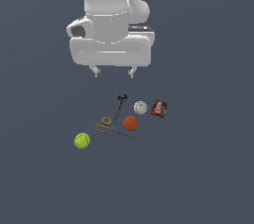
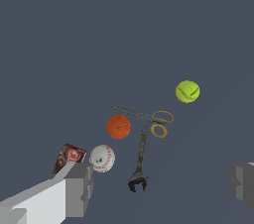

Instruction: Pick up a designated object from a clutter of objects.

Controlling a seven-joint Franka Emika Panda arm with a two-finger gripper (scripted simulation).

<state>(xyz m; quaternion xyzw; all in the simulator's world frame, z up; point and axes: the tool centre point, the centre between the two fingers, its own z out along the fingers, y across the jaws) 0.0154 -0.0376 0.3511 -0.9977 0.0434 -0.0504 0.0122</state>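
A plain orange-red ball (image 1: 130, 123) (image 2: 118, 126) rests on the dark floor in the middle of the clutter. Around it lie a white baseball (image 1: 141, 107) (image 2: 102, 158), a yellow-green tennis ball (image 1: 82, 140) (image 2: 187, 91), yellow-handled scissors (image 1: 111, 127) (image 2: 151, 119), a dark clamp-like tool (image 1: 119, 105) (image 2: 140, 162) and a small reddish box (image 1: 159, 108) (image 2: 69, 157). My gripper (image 1: 114, 73) (image 2: 158, 188) hangs open high above the clutter, nothing between its fingers (image 2: 78, 188). It touches none of the objects.
The flat dark grey floor (image 1: 198, 168) stretches around the small group on every side. The arm's white body (image 1: 111, 15) fills the upper part of the exterior view.
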